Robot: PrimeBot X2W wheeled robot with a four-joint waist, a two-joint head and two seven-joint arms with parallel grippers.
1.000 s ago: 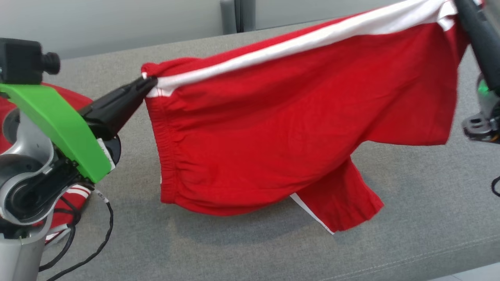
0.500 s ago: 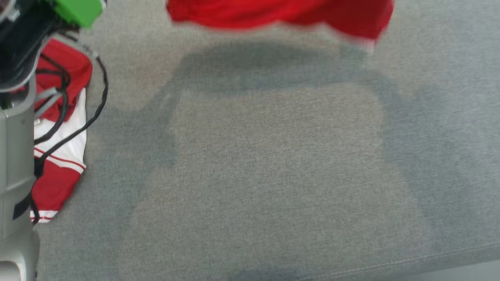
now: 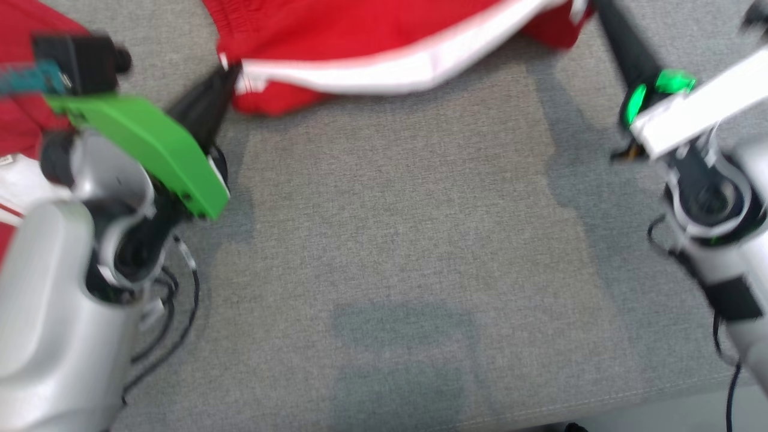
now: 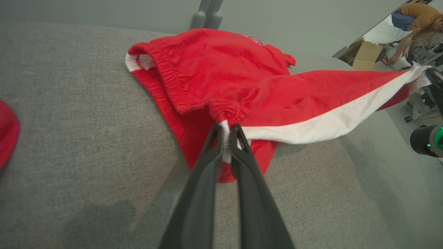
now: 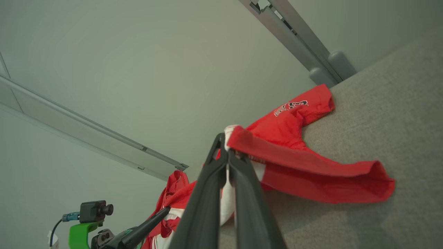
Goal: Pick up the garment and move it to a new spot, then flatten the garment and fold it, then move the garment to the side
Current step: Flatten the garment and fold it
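Compared with a second ago, my head camera has tipped down, and the red garment (image 4: pixel 221 72), then hanging like a sheet between both arms, now has its far part lying on the grey table (image 3: pixel 390 210), with its white-striped edge sagging between the arms. My left end effector (image 4: pixel 226 127) is pinched tight on the waistband corner where the stripe begins, and my right end effector (image 5: pixel 226 138) is clamped on the stripe's other end, raised above the table. Another red-and-white garment (image 3: pixel 18 129) lies by my left arm.
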